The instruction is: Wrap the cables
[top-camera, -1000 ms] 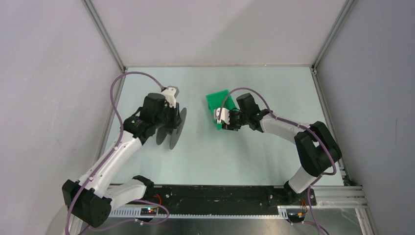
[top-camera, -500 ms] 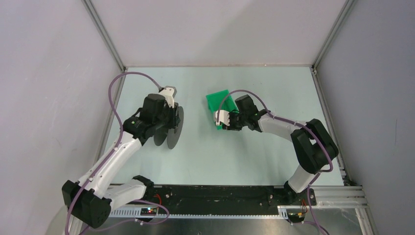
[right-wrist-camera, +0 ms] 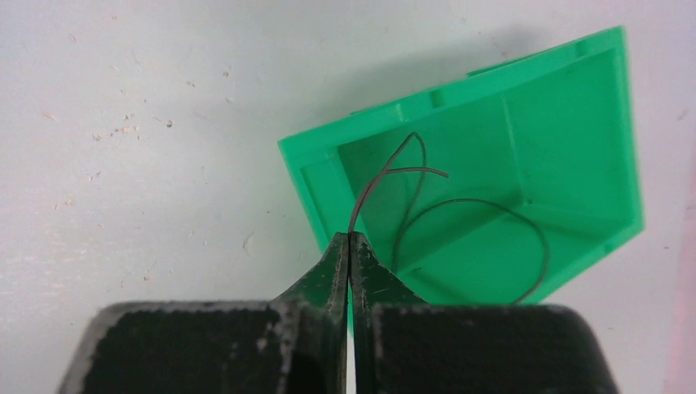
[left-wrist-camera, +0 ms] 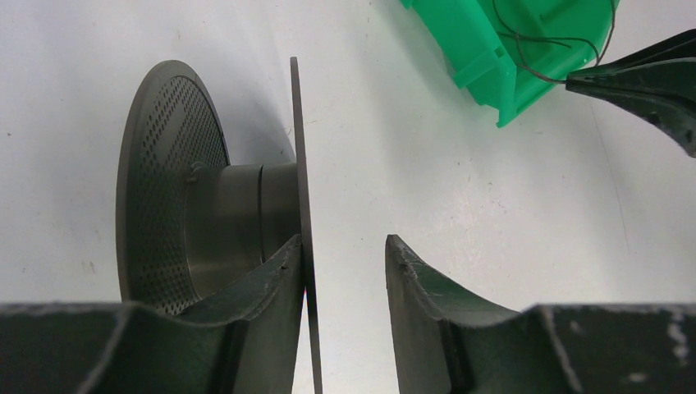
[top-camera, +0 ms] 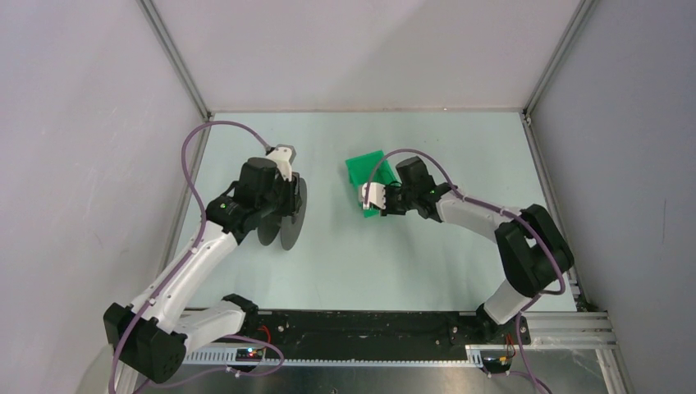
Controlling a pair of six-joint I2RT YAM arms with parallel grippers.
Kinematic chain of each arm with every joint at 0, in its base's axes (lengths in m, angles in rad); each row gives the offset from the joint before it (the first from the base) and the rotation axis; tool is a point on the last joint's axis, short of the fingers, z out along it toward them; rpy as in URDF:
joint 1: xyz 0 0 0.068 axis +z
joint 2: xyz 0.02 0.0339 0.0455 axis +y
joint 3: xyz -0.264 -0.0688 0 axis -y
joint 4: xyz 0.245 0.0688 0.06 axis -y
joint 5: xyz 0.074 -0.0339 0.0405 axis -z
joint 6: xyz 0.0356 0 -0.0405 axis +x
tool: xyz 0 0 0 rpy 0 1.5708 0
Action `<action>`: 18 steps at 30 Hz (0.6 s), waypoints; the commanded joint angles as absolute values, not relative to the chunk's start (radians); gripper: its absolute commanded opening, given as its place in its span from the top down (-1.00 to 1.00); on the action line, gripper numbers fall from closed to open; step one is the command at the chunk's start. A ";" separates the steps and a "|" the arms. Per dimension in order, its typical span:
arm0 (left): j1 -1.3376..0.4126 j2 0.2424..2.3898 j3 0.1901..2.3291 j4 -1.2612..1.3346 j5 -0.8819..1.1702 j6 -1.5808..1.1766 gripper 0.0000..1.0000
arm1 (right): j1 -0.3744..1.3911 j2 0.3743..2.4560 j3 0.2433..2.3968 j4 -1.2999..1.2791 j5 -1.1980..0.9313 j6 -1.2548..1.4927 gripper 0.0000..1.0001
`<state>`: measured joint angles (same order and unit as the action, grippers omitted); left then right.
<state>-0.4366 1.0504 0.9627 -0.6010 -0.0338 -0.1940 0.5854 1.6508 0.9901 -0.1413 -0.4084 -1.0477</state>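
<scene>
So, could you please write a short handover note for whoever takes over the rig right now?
The left gripper is open, its jaws straddling one thin flange of the dark grey round spool, which stands on edge on the pale table.
The right gripper is shut on one end of the thin black wire at the rim of the green plastic bin. The rest of the wire lies in loose loops inside the bin.
Done: the wire end is grasped.
Left: draw the wire out, carry it to the spool and wind it on. No wire shows on the hub.

Right fingers [right-wrist-camera: 336, 264] pinched together, left fingers [left-wrist-camera: 427, 289] apart.
</scene>
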 commanded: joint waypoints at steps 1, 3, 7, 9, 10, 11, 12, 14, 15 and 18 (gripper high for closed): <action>-0.443 1.021 0.962 -0.577 -0.030 -0.203 0.11 | 0.593 1.555 1.025 -0.114 -0.448 -1.011 1.00; -0.443 1.020 0.960 -0.577 -0.028 -0.202 0.11 | 0.593 1.515 1.025 -0.102 -0.455 -0.987 1.00; -0.443 1.021 0.960 -0.577 -0.015 -0.203 0.11 | 0.596 1.442 1.027 -0.050 -0.416 -0.876 1.00; -0.443 1.022 0.960 -0.576 -0.008 -0.204 0.11 | 0.598 1.397 1.025 -0.032 -0.370 -0.808 1.00; -0.444 1.024 0.960 -0.576 -0.008 -0.203 0.12 | 0.598 1.380 1.026 -0.032 -0.361 -0.784 1.00; -0.444 1.024 0.960 -0.576 -0.008 -0.203 0.13 | 0.599 1.344 1.027 -0.033 -0.343 -0.730 1.00; -0.443 1.027 0.959 -0.575 -0.008 -0.203 0.15 | 0.602 1.324 1.028 -0.039 -0.330 -0.701 1.00; -0.444 1.031 0.959 -0.575 -0.008 -0.204 0.22 | 0.605 1.259 1.029 -0.062 -0.275 -0.594 1.00; -0.444 1.032 0.959 -0.576 -0.008 -0.205 0.26 | 0.606 1.213 1.036 -0.079 -0.237 -0.513 1.00; -0.445 1.033 0.960 -0.577 0.015 -0.207 0.56 | 0.608 1.108 1.064 -0.244 -0.171 -0.348 1.00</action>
<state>-0.4366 1.0454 0.9623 -0.6010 -0.0204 -0.1986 0.6010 1.2461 0.9936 -0.1123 -0.2924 -0.6334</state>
